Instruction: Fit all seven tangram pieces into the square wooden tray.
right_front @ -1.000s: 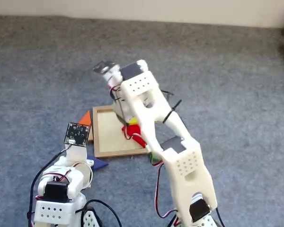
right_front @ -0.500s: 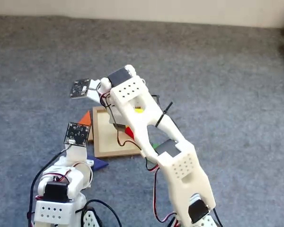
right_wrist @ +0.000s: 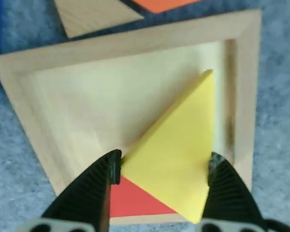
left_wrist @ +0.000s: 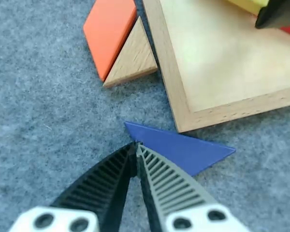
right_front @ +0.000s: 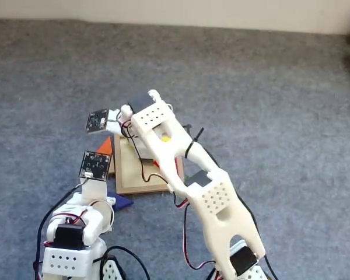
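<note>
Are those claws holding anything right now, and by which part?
The right claw grips the yellow triangle by two of its edges, over the wooden tray. The left claw is shut on nothing, its tip beside the blue triangle.

Right arm (right_front: 181, 157) stretched from 5 o'clock toward 11 o'clock, right gripper (right_wrist: 162, 162) clamping a yellow triangle (right_wrist: 181, 145); left arm (right_front: 81, 227) folded at 7 o'clock, left gripper (left_wrist: 136, 145) closed.
</note>
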{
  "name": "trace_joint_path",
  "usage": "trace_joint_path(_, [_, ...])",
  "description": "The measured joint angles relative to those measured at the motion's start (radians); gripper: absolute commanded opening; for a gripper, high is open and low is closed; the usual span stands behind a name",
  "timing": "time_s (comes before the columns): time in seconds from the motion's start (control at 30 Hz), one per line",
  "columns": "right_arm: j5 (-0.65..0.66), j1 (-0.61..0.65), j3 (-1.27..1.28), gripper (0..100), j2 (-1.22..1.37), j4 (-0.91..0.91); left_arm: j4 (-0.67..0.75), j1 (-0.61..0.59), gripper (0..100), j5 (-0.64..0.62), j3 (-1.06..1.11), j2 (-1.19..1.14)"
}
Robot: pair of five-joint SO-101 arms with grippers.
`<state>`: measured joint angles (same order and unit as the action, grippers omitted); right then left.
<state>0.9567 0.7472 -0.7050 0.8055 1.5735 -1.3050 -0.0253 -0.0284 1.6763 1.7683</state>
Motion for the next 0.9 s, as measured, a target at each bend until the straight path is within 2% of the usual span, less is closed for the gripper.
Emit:
trace_joint_path(0.3, [-0.054,0.008,-0.025,31.2,0.002,0.003,0.000,0.000,1,0.000,0.000,0.000])
trace_joint_path(0.53, [-0.074,0.009,-0.066,31.8,0.002,0.005,0.000,0.000,1,0.000,0.000,0.000])
trace_joint_path(0.63, [-0.074,0.011,-0.110,31.4,0.003,0.060,0.000,0.000,1,0.000,0.000,0.000])
trace_joint_path(0.73, [-0.074,0.011,-0.213,23.4,-0.005,0.150,0.000,0.000,1,0.000,0.000,0.000])
trace_joint_path(0.9, [-0.077,-0.009,-0.302,0.0,-0.052,0.167,0.000,0.000,1,0.000,0.000,0.000])
